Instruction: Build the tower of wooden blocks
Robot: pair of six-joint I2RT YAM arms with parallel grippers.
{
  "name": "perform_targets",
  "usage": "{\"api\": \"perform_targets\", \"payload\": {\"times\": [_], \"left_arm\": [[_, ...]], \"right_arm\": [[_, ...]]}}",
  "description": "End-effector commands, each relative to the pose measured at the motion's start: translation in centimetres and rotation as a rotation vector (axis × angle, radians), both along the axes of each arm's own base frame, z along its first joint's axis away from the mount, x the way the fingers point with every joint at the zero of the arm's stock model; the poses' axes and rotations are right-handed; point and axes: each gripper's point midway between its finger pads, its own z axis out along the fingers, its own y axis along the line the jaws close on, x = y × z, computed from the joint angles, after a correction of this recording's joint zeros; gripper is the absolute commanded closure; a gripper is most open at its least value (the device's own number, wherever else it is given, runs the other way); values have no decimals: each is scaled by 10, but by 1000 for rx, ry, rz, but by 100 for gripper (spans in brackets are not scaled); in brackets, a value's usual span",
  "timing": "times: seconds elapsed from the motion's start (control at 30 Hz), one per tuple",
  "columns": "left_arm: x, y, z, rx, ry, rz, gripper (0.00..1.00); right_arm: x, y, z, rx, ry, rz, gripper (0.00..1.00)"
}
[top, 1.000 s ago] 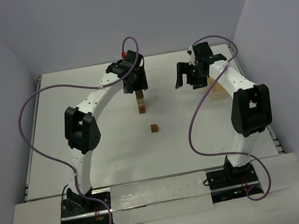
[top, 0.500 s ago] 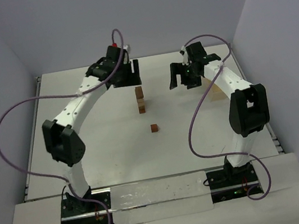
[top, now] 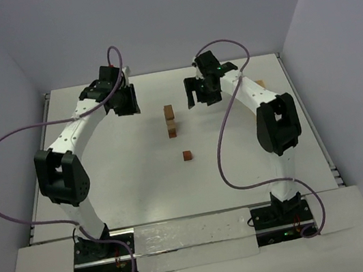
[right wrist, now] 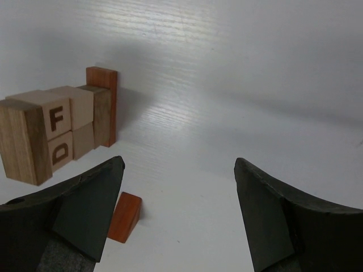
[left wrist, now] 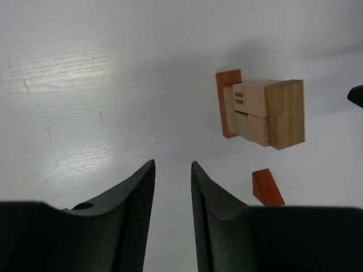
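The tower (top: 171,121) is a short stack of tan and reddish-brown wood blocks at the middle of the table. It shows in the left wrist view (left wrist: 261,110) and in the right wrist view (right wrist: 59,127), where two tan blocks bear the letters F and D. One loose reddish-brown block (top: 187,156) lies on the table near it, also seen in both wrist views (left wrist: 266,187) (right wrist: 125,216). My left gripper (top: 125,107) (left wrist: 173,164) hangs left of the tower, jaws slightly apart and empty. My right gripper (top: 201,95) (right wrist: 178,161) hangs right of it, wide open and empty.
A small tan piece (top: 260,84) shows behind the right arm near the table's right edge. White walls close the table at the back and sides. Purple cables loop beside both arms.
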Motion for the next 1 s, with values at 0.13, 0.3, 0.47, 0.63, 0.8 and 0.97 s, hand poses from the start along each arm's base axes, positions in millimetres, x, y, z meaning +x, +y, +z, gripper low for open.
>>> {"api": "perform_targets", "payload": {"times": [0.13,0.3,0.47,0.63,0.8,0.97], "left_arm": [[8,-6,-13,-60,57,-41,62],[12,-12,-22,-79,86,-49,62],[14,-14,-26,-84,102,-50,61],[14,-14,-30,-81,112,-49,61],[15,-15,-29,-82,109,-50,62],[15,-14,-31,-82,114,-49,61]], "right_arm": [[2,36,-1,-53,-16,37,15],[1,47,1,-71,-29,54,15],[2,48,0,-90,-33,51,15],[2,52,1,-90,-34,61,15],[1,59,2,-84,-33,76,14],[1,63,4,-78,-36,81,14]]}}
